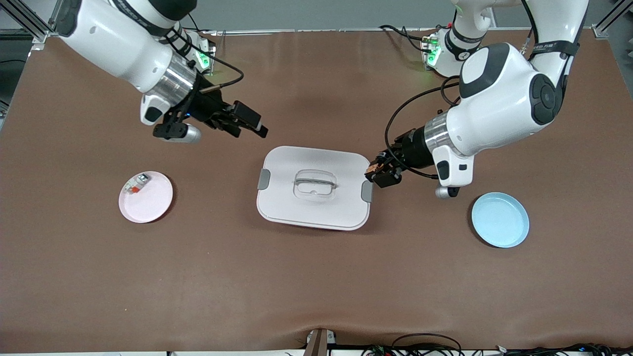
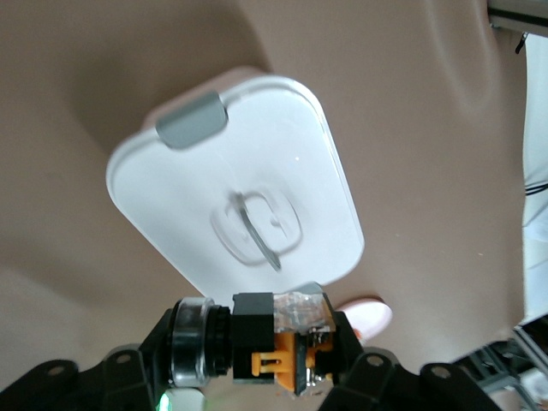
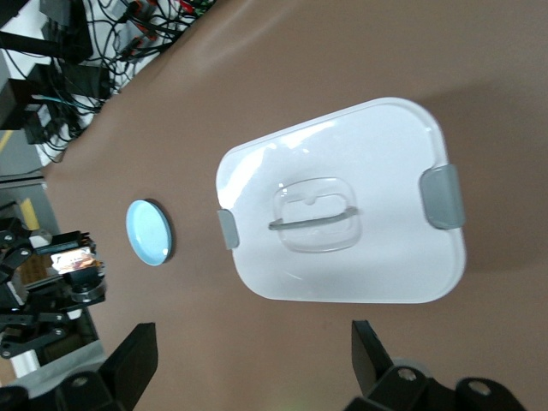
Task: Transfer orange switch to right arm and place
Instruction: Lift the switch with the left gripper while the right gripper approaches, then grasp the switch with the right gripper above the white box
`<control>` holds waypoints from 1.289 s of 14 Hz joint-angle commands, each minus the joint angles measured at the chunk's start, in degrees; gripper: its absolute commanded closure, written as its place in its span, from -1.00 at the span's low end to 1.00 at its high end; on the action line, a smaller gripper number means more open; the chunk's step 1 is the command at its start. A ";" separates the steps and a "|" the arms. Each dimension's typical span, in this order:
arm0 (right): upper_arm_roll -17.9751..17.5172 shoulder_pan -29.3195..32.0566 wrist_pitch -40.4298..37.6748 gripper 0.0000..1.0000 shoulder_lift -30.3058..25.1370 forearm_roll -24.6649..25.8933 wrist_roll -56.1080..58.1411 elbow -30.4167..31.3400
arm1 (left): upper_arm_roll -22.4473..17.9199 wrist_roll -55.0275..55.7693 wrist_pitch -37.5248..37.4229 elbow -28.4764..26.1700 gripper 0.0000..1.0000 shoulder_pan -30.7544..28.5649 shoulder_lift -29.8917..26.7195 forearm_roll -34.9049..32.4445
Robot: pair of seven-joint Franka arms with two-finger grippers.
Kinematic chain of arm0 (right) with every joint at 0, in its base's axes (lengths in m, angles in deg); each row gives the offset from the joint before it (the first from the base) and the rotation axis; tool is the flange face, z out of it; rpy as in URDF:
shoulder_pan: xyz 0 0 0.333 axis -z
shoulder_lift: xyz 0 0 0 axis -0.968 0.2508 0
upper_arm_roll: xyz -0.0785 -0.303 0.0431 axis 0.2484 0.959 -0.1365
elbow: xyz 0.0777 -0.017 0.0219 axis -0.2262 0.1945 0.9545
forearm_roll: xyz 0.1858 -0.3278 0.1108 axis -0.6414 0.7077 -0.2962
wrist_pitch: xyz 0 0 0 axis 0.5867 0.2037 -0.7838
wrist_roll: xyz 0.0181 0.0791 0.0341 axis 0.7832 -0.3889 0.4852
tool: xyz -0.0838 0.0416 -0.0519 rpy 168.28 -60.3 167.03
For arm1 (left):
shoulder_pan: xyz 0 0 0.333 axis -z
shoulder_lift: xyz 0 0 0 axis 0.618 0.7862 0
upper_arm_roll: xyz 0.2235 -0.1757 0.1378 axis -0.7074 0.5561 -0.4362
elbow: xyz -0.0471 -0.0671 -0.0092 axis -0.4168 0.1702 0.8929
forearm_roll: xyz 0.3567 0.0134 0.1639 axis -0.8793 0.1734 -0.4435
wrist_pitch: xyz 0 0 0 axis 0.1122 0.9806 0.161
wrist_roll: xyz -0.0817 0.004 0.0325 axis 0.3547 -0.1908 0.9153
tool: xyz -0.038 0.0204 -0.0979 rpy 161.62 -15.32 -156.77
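Two hands are up over the worktop [image 1: 316, 277], and you have a broad bare stretch of brown surface along the edge nearest the front camera, with nothing lying on it.

Going up from that edge, the blue plate [image 1: 500, 220] sits toward the left arm's end, bare, just below and beside the left arm's wrist. The pink plate [image 1: 146, 197] sits toward the right arm's end; a small white-and-red part [image 1: 136, 183] lies on its rim area. Between the two plates rests the white lidded container [image 1: 314, 188], with a grey clip at each short edge and a clear handle in the middle of its lid.

Your left hand [image 1: 380, 170] hangs right at the container's edge on the left arm's side, about level with the grey clip there, and is clamped on the orange switch [image 2: 278, 347]; in the left wrist view the switch's black body and orange middle sit between the fingers, above the container's lid edge.

Your right hand [image 1: 247, 126] hovers with its fingers spread wide, holding nothing, over bare worktop just off the container's corner on the bases' side. Open brown surface separates it from the left hand, with the container's lid lying between them.
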 commanded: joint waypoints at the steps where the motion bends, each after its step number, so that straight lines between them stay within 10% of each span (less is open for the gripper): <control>1: 0.57 -3.23 4.88 -1.00 -1.48 -2.15 -1.64 2.64 | 0.38 4.41 2.55 1.50 1.00 2.26 0.89 2.94; 18: 0.57 -8.34 11.22 -1.00 10.02 -2.33 -5.95 -6.76 | -0.23 14.54 11.00 2.90 1.00 11.50 4.49 2.86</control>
